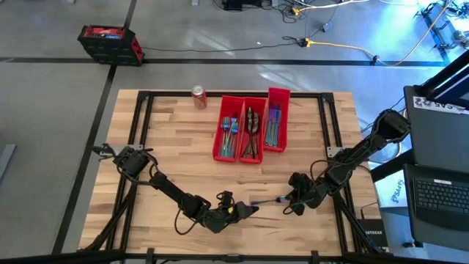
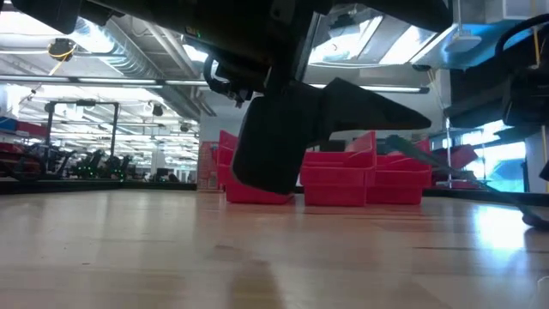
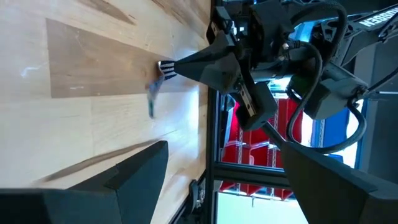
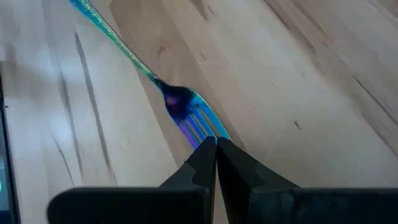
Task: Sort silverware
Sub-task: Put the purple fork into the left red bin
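Observation:
One iridescent teal-purple fork (image 1: 267,199) is near the table's front edge, between my two grippers. My right gripper (image 1: 287,202) is shut on its tine end. The handle (image 3: 151,102) points toward my left gripper (image 1: 249,211), which stands open a little short of the handle's free end, with nothing between its fingers (image 3: 124,180). The rest of the silverware lies sorted in three red bins (image 1: 253,130) at the middle far side of the table. My right gripper pinches the fork's tines (image 4: 200,127) between its two fingertips, coming slanting down from the table's right. The fingers point steeply down, at a wide angle to the fork. In the low view the handle (image 2: 416,148) slants up clear of the table.
A red soda can (image 1: 198,96) stands left of the bins at the far edge. Bare wood lies between the bins and the grippers. A laptop (image 1: 440,192) sits off the table's right side.

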`<control>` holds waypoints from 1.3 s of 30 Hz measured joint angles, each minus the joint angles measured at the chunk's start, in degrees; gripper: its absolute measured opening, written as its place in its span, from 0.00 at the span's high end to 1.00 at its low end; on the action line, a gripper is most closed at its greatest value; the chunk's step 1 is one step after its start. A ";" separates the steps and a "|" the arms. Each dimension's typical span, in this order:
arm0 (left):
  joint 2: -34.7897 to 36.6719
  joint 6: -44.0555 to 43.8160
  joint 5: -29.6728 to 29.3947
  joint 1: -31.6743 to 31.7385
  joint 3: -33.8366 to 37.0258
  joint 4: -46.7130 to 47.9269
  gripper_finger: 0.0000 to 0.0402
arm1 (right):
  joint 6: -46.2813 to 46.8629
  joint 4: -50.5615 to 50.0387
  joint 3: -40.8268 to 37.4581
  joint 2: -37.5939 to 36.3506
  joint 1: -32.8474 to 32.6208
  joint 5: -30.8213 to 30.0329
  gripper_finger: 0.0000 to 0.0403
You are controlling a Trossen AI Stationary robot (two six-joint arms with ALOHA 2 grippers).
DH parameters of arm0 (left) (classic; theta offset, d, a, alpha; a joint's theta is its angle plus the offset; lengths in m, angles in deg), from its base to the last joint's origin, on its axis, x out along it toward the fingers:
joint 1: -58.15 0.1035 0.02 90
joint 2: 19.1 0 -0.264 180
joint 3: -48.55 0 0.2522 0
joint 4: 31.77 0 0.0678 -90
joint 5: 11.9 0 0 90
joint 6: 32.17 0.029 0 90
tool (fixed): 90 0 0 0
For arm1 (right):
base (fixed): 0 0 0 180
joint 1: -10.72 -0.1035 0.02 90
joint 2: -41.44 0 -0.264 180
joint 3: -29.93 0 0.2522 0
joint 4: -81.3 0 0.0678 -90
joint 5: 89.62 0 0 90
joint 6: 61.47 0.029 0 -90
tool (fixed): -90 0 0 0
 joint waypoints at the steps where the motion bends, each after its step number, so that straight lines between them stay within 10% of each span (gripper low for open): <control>1: 0.00 -0.20 -0.01 -0.01 0.00 -0.01 0.26 | 0.00 -0.11 0.00 0.00 0.00 -0.05 1.00; 39: -0.44 -7.76 2.25 2.04 -8.20 19.51 0.26 | -0.53 -2.75 0.07 -0.02 0.00 -0.28 1.00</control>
